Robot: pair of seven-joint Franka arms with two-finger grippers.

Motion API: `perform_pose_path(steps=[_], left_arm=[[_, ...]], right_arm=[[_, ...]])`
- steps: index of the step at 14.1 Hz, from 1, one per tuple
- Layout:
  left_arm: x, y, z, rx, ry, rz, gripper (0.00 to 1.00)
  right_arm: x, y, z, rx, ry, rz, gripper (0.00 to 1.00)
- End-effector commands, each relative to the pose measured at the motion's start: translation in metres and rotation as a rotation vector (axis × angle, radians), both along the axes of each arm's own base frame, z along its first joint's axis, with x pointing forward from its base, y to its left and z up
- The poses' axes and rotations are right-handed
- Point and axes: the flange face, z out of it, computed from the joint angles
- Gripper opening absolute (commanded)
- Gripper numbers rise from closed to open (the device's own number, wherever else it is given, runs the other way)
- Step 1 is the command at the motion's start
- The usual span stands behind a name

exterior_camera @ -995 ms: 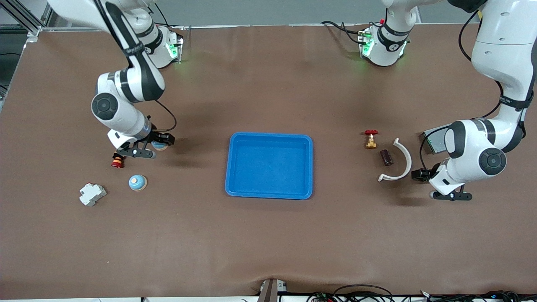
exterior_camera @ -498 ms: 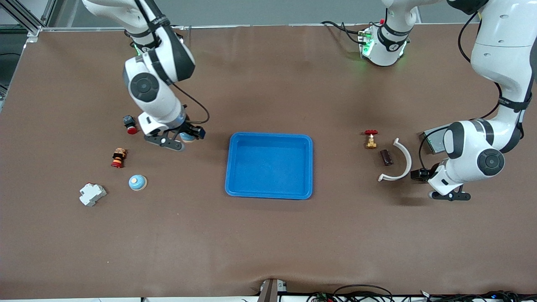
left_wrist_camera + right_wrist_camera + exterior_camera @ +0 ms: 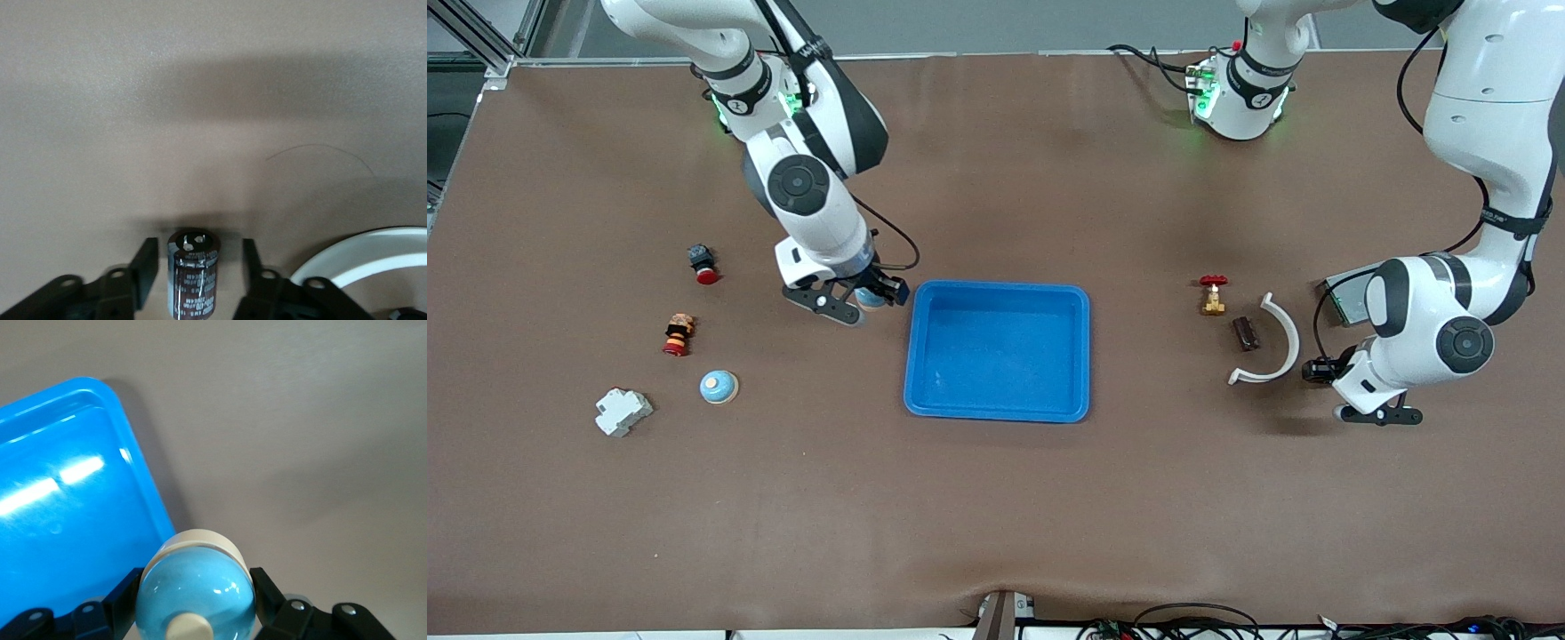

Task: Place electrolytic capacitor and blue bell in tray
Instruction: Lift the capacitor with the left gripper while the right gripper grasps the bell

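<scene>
Just beside the rim of the tray, at its end toward the right arm, the right gripper hangs over the brown table, clamped on a blue bell: a glossy pale-blue dome on a cream round base with a cream knob on top, its black fingers pressing both flanks. The tray is shallow, bright-blue smooth plastic with rounded corners and a raised rim, and in the right wrist view its shiny floor lies right next to the held bell. A second bell of the same look sits on the table well away from that gripper, toward the right arm's end, with a white blocky part near it. The left gripper sits low over the table toward the left arm's end, close by a white curved plastic arc. Its fingers stand apart on either side of a capacitor, a dark brown cylinder with a printed sleeve and two small metal terminals on its end face; whether they touch it cannot be told. The table is matte and finely grained.
</scene>
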Motion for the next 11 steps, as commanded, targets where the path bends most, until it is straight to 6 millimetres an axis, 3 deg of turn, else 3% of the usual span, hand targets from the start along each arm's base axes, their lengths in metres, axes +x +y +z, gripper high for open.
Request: perform_pose_path(steps=[1, 4, 8, 11], left_arm=[[0.000, 0.006, 0.000, 0.008, -0.012, 0.006, 0.31], [0.001, 0.007, 0.002, 0.008, -0.015, 0.008, 0.05], [0.013, 0.007, 0.023, 0.015, -0.027, 0.003, 0.02], [0.035, -0.001, 0.068, 0.027, 0.046, 0.058, 0.02]], right_arm=[[0.005, 0.039, -0.020, 0.013, -0.024, -0.055, 0.00], [0.000, 0.057, -0.040, 0.025, -0.040, -0.084, 0.00], [-0.003, 0.081, -0.066, 0.021, -0.036, -0.106, 0.00], [0.002, 0.096, -0.084, 0.013, -0.036, -0.120, 0.00]])
